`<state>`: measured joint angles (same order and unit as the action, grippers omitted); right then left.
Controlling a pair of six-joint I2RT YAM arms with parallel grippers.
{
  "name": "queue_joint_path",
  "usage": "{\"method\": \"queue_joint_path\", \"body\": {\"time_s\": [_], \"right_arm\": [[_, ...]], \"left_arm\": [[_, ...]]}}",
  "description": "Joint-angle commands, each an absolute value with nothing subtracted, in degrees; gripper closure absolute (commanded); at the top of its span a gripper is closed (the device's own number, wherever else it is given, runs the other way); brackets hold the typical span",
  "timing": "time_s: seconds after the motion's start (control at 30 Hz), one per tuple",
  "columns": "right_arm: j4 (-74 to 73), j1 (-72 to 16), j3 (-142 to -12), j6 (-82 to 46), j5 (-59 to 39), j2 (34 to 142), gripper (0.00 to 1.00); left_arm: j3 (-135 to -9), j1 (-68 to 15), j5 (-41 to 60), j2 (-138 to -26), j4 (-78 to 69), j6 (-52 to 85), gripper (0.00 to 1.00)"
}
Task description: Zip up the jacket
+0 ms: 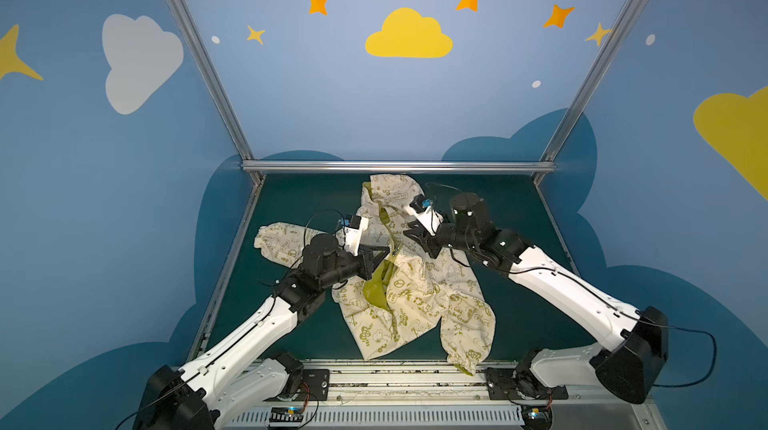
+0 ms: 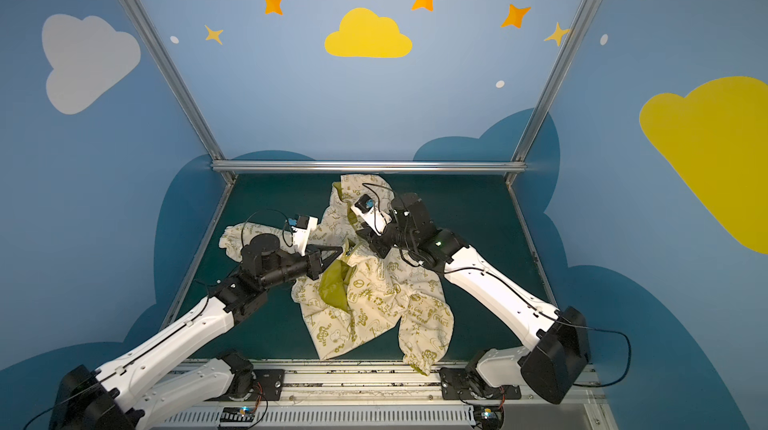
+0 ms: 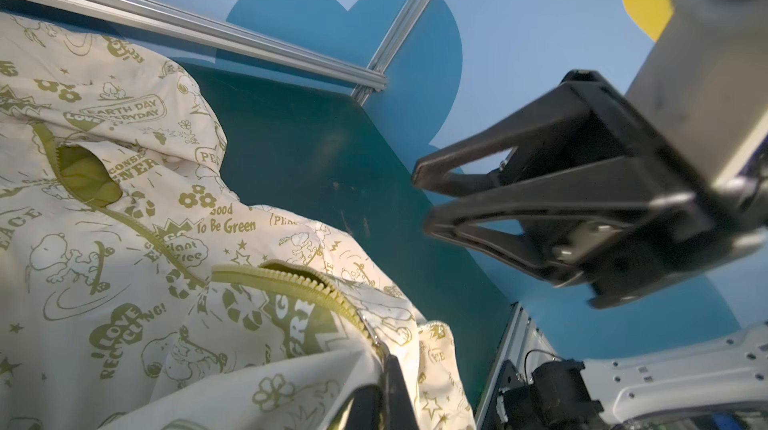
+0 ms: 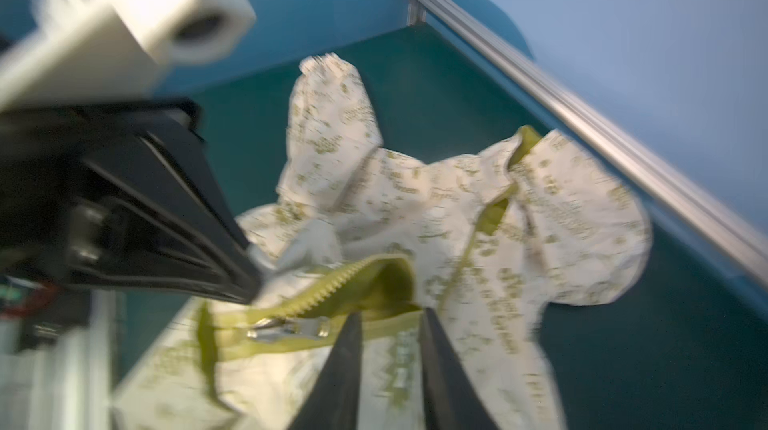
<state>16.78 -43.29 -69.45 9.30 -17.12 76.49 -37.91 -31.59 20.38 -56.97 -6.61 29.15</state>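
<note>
Jacket (image 1: 419,295) sprawls mid-mat (image 1: 291,199), zipper (image 3: 291,282) gaping, lining (image 1: 374,286) showing. Left gripper (image 1: 388,250) clamps fabric beside slider (image 4: 291,329); right gripper (image 3: 422,201) hangs empty, jaws apart. Step: acquiring slider. Next, likely: right pinches slider, runs it along zipper while left anchors.

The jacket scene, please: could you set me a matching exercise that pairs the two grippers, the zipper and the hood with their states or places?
Things:
1. left gripper
2. right gripper
3. zipper
4. hood

States or places:
A. lies by the back rail
B. jaws apart, holding nothing
C. pinched shut on the jacket
D. gaping, olive lining showing

Pairs: 1-C; 2-B; 3-D; 4-A
</note>
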Motion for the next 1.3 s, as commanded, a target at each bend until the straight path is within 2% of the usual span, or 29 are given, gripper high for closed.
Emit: {"method": "queue_joint_path", "body": {"time_s": [0.0,0.1,0.27,0.33,0.43,0.6,0.77,1.27], "right_arm": [[20.8,-43.3,-68.2,-0.3,-27.5,75.7,0.55],[21.1,-42.7,-66.9,-0.4,-32.0,76.4,0.44],[20.1,-40.1,-67.3,-4.0,-41.3,80.9,0.38],[17.8,-39.6,-66.3,-4.3,-45.0,82.6,0.38],[15.9,-39.7,-64.9,-0.5,-45.2,84.3,0.39],[14.6,-40.4,-62.4,13.8,-42.8,83.7,0.43],[20.6,-40.4,-65.3,24.0,-43.0,84.6,0.45],[27.3,-45.9,-72.3,33.4,-38.0,91.1,0.48]], "left_arm": [[-37.9,-30.9,24.1,-57.1,-0.6,22.3,0.97],[-37.5,-30.8,25.8,-56.5,1.8,19.2,0.97],[-37.8,-30.5,26.5,-56.3,6.7,14.4,0.97],[-37.9,-30.4,26.3,-56.5,7.6,14.0,0.97],[-37.5,-30.2,26.4,-56.8,7.3,13.3,0.97],[-37.3,-30.1,26.2,-55.8,7.0,11.8,0.97],[-33.1,-30.1,26.7,-51.4,0.8,10.0,0.97],[-30.7,-30.2,26.0,-47.5,-1.1,7.2,0.97]]}}
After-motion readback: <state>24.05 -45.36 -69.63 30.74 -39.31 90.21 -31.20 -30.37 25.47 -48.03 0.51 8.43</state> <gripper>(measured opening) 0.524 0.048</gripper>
